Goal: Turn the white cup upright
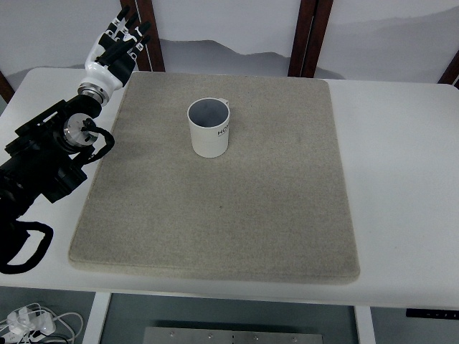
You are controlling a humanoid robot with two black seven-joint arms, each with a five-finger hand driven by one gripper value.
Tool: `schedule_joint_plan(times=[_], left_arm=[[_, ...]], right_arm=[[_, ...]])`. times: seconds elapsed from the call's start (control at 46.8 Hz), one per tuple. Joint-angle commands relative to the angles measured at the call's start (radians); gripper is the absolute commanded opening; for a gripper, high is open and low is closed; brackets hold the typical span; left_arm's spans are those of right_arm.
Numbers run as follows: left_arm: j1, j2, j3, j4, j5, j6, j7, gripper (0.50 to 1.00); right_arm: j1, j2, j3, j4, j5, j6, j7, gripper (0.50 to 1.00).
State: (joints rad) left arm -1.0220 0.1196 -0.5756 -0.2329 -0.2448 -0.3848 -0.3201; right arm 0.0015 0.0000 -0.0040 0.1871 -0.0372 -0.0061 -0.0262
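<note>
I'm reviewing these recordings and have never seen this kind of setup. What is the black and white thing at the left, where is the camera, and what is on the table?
There is one picture, taken from the robot's own side and looking steeply down at the work. The black arm coming in from the left edge is the robot's left arm, ending in the left hand, which has fingers. The hand sits off the far left corner of the grey mat, fingers relaxed, holding nothing. The right arm is not in view. The mat lies on a white table. On it stands a white cup, already upright with its opening facing up, untouched.
</note>
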Motion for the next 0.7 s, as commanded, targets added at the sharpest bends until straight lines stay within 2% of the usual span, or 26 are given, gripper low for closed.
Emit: schedule_joint_plan(times=[0.0, 0.278, 0.683], left_arm=[[0.008, 0.0, -0.026, 0.0, -0.047, -0.002, 0.045, 0.994], [0.026, 0.0, -0.217, 0.001, -0.114, -0.002, 0.191, 0.996], [0.039, -0.005, -0.399, 0.0, -0.166, -0.031, 0.207, 0.994]], right_arm=[[0.0, 0.0, 0.002, 0.0, 0.0, 0.0, 0.0, 0.952], [0.0, 0.0, -0.005, 0.0, 0.002, 0.006, 0.0, 0.952], [-0.003, 0.0, 0.002, 0.0, 0.007, 0.002, -0.003, 0.952]])
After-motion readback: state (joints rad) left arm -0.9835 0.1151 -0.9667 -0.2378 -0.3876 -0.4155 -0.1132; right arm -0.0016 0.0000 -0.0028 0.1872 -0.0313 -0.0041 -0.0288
